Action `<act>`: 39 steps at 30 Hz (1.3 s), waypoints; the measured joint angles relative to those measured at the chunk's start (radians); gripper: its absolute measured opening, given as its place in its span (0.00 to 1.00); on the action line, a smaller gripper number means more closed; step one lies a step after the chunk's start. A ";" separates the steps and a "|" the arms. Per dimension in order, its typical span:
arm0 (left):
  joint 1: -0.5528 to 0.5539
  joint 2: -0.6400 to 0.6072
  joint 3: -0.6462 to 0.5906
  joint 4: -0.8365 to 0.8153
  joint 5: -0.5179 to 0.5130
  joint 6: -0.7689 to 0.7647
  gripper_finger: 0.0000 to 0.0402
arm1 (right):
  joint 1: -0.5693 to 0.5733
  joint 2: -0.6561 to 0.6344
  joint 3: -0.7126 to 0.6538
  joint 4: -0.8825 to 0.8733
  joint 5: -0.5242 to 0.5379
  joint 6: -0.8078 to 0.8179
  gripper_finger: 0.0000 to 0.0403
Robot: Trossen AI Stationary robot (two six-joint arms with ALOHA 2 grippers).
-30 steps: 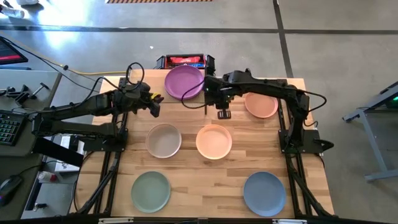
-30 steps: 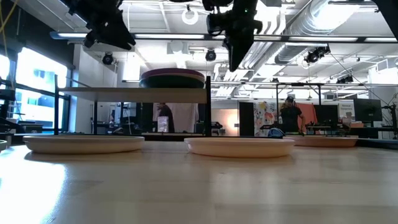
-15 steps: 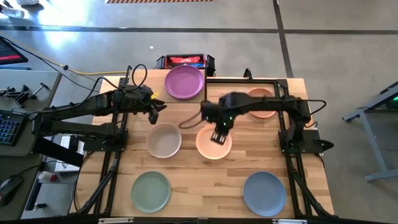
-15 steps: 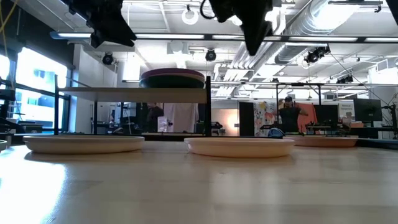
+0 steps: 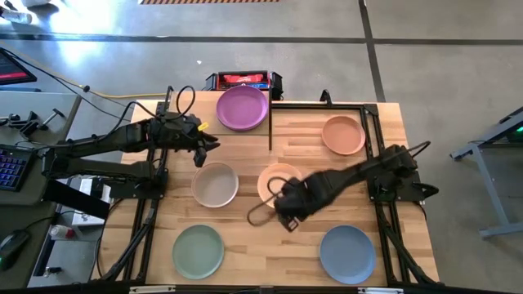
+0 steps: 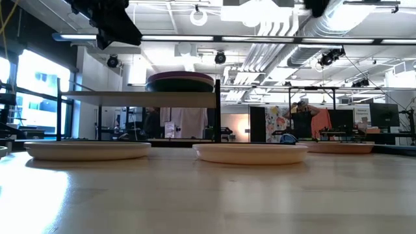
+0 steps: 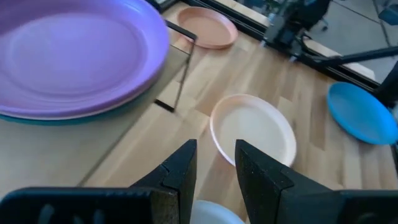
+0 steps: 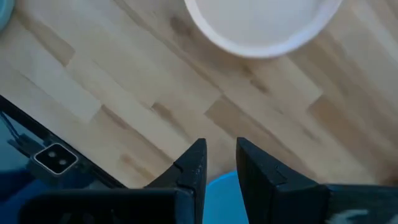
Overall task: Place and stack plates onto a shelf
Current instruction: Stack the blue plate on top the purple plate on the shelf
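right gripper [image 5: 288, 219] beside peach plate [image 5: 276, 178]

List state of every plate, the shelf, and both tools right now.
purple plate: on shelf, stacked on a teal one
shelf: holds that one stack
peach plate: on table, partly under right arm
beige plate: on table
green plate: on table
blue plate: on table
pink plate: on table
left tool: narrow gap, empty
right tool: narrow gap, empty

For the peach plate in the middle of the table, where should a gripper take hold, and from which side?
Grip the peach plate by its rim, one finger over the lip and one under the edge. It lies flat on the table and is too wide to span. The near edge, by the right gripper, looks handiest; the beige plate lies apart from it.
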 joint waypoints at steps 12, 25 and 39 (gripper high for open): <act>-0.167 0.017 0.000 0.004 -0.001 -0.056 0.24 | 0.171 0.003 0.000 -0.006 0.058 0.282 0.17; -0.318 0.135 0.000 0.054 -0.016 -0.125 0.24 | 0.295 0.025 -0.084 0.057 0.029 0.695 0.17; -0.369 0.209 0.000 0.101 -0.019 -0.155 0.24 | 0.328 0.025 -0.348 0.363 -0.105 0.826 0.17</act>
